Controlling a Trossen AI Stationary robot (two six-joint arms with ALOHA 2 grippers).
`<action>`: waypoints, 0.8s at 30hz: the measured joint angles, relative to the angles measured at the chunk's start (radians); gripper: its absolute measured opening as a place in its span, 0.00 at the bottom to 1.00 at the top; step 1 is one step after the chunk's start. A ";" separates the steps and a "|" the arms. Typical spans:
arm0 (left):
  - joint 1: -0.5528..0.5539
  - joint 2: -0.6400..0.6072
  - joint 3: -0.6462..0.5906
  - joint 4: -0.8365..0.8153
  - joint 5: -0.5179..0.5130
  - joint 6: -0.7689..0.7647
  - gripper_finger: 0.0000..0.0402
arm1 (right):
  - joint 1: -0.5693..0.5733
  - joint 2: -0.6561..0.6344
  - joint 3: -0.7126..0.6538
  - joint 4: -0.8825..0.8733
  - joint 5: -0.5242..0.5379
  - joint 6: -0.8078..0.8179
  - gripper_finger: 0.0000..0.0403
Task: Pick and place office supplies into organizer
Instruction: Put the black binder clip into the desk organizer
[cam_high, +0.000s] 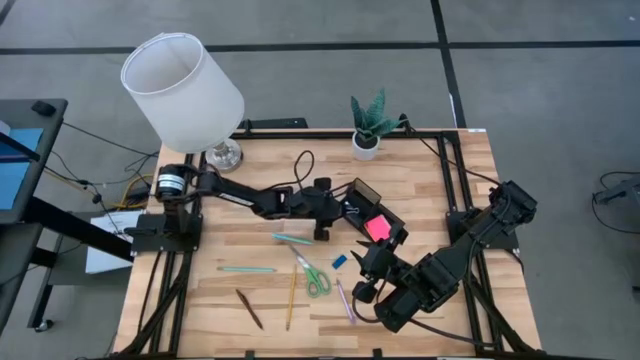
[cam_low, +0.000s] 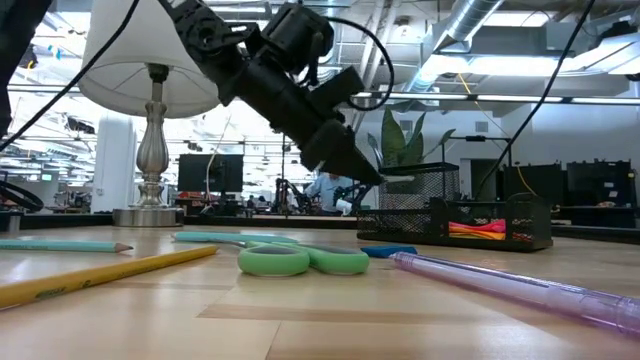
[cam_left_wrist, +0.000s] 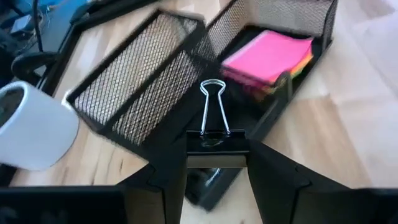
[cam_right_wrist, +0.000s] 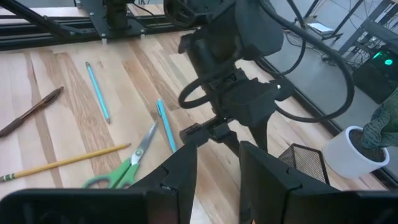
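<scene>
Left wrist view is showing the left gripper fingers pinching a light, stiff binder clip by its black body over the mesh organizer, right gripper fingers waiting parted.

An open-plan lab or office: exposed ceiling ducts, rows of monitors behind the wooden table.

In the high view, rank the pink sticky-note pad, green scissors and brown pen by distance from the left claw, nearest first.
1. Pink sticky-note pad, in the organizer, just beside the left claw.
2. Green scissors, on the table toward the front edge.
3. Brown pen, farthest, near the front-left of the table.
</scene>
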 joint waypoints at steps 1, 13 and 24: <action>0.005 0.010 0.001 0.015 0.000 0.001 0.35 | 0.000 0.000 0.000 0.000 0.000 0.000 0.28; 0.044 0.097 0.003 0.092 -0.007 -0.064 0.35 | -0.001 0.000 -0.001 0.007 0.001 -0.001 0.28; 0.040 0.114 0.014 0.123 -0.008 -0.060 0.52 | -0.009 0.000 -0.001 0.007 0.000 -0.002 0.28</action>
